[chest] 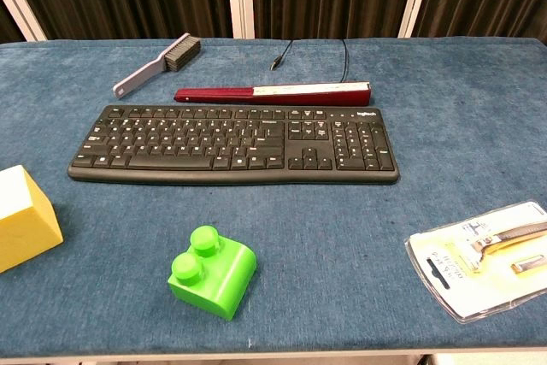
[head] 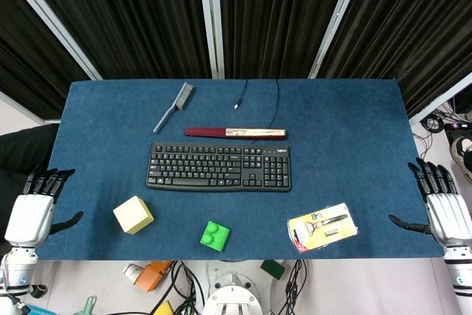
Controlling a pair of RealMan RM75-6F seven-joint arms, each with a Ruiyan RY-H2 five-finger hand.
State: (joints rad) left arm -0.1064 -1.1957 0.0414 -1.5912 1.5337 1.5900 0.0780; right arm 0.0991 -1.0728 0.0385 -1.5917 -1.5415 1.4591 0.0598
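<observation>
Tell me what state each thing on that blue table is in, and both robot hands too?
Black computer keyboard: flat, cable unplugged, plug lying loose.
Grey plastic brush: lying on its side.
Dark red folded fan: closed.
Yellow cube: resting untouched.
Green two-stud building block: studs up.
Razor in clear blister pack: sealed, flat.
Left hand: open, off the table's edge.
Right hand: open, holding nothing.

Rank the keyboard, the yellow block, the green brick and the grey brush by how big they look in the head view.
1. keyboard, clearly largest.
2. grey brush, long but thin.
3. yellow block.
4. green brick, slightly smaller than the block.
</observation>
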